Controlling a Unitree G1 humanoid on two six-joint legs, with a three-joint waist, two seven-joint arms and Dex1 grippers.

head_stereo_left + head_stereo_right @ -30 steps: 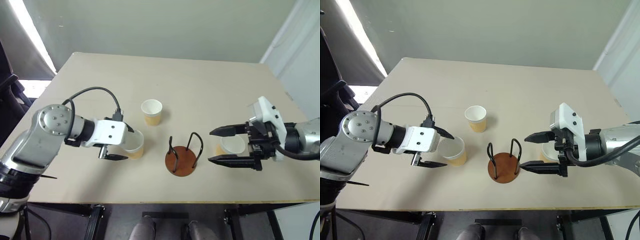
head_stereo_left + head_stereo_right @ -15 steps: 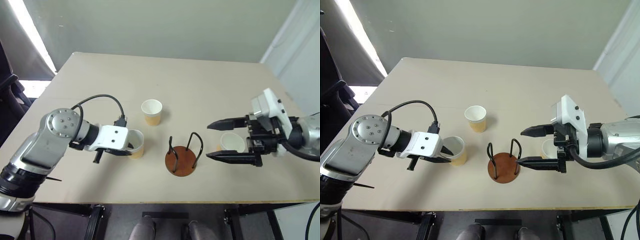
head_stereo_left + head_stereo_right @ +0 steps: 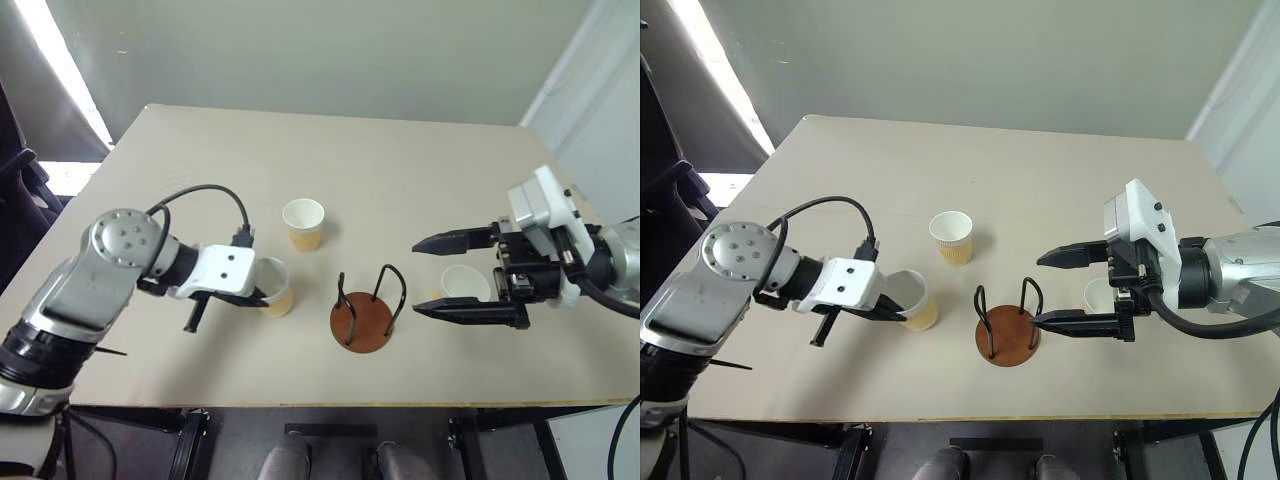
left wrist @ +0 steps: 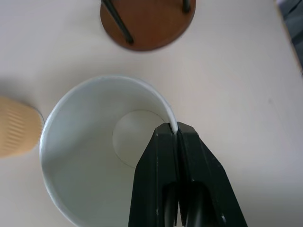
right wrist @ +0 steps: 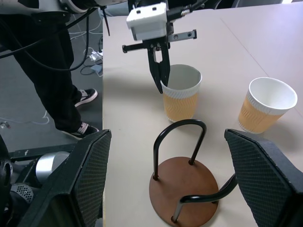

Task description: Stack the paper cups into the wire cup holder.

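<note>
The left gripper (image 4: 177,130) is clamped on the white rolled rim of a tan-yellow ribbed paper cup (image 3: 273,288), one black finger inside the cup and one outside, pointing down and toward the robot's right from a bent arm. That cup stands on the beige desk (image 3: 400,170), slightly tilted, just left of the wire cup holder (image 3: 366,310), a reddish-brown disc base with two upright black wire loops and no cup in it. The right gripper (image 3: 470,278) reaches in from the right, roughly level, its two black fingers wide apart and empty, high above a second paper cup (image 3: 464,284) beside the holder. A third paper cup (image 3: 303,223) stands upright farther back. No writing is readable anywhere.
</note>
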